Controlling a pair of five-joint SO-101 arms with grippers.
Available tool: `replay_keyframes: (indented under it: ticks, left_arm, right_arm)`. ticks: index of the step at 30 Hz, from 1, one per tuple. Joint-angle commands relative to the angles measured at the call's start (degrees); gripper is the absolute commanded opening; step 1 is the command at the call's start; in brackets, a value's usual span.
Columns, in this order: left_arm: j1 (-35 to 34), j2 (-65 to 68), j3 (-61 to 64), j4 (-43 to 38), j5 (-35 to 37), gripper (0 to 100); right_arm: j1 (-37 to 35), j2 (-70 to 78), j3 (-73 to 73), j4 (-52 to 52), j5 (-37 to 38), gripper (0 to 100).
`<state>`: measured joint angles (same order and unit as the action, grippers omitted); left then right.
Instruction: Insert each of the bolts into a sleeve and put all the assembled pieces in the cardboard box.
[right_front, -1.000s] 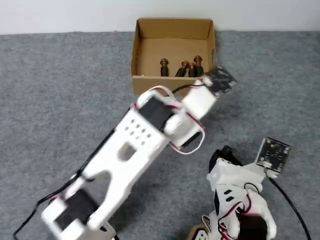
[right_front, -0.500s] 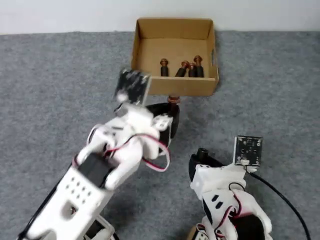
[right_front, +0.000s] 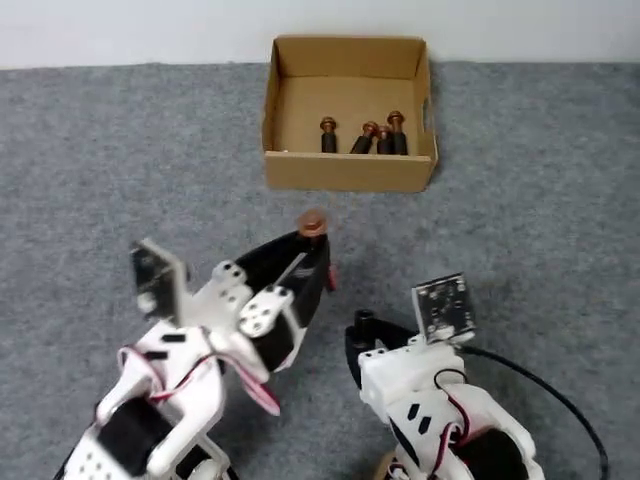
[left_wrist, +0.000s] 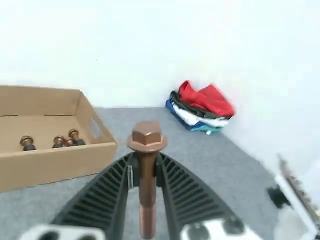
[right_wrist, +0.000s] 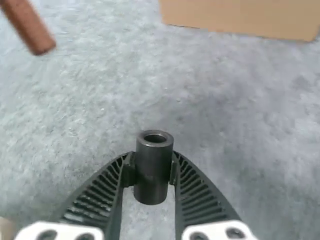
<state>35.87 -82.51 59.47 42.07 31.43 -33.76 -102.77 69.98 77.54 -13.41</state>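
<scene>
Now, step in hand: the arms are, by my reading, lining up bolt (left_wrist: 146, 141) and sleeve (right_wrist: 154, 145) above the desk (right_front: 120, 150), in front of the cardboard box (right_front: 345, 170).
Left fingers: the left gripper (left_wrist: 146, 167) is pinching the bolt's shank, head upward.
Right fingers: the right gripper (right_wrist: 152, 162) is clamping the sleeve, open bore facing up.
Doing it well: the bolt tip is needing to sit squarely over the bore, axes parallel, then go down slowly. Any tilt is risking a catch on the rim.
Box: assembled pieces (right_front: 365, 135) are lying inside, by the front wall.
High view offering: the gap, with bolt and sleeve apart.
Right wrist view offering: the clear bore, with the shank end hanging off to one side.
</scene>
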Motion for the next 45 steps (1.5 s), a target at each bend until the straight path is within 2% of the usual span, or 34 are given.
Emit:
replay_keyframes:
  ticks: [1, 6, 12, 20, 27, 35, 45]
  left_arm:
    - [0.4, -3.9, -0.2, 3.4, 3.4, 0]
    - [0.4, -6.2, -0.2, 6.9, 6.9, 0]
    - [0.4, -7.3, 0.0, 6.8, 6.9, 0]
    - [0.4, -7.5, 2.9, 4.7, 6.8, 0]
    - [-0.1, -7.5, 2.9, 4.5, 6.7, 0]
    - [-0.2, -7.5, 5.3, -2.5, 6.4, 0]
    - [-1.7, -7.5, 7.9, -2.9, 6.3, 0]
  right_arm:
    - [-1.9, 0.3, -3.1, -4.9, 6.0, 0.8]
    - [-3.9, 0.5, -3.1, -9.1, 13.2, 0.8]
    - [-7.6, 0.5, -3.3, -11.4, 17.4, 0.8]
    - [-7.6, 0.5, -3.3, -16.6, 22.9, 0.8]
    - [-7.7, 0.3, -3.3, -17.7, 24.4, 0.8]
    - [-7.7, 0.2, -3.3, -17.7, 24.4, 0.8]
    - [-7.4, 0.0, -3.3, -17.7, 24.4, 0.8]
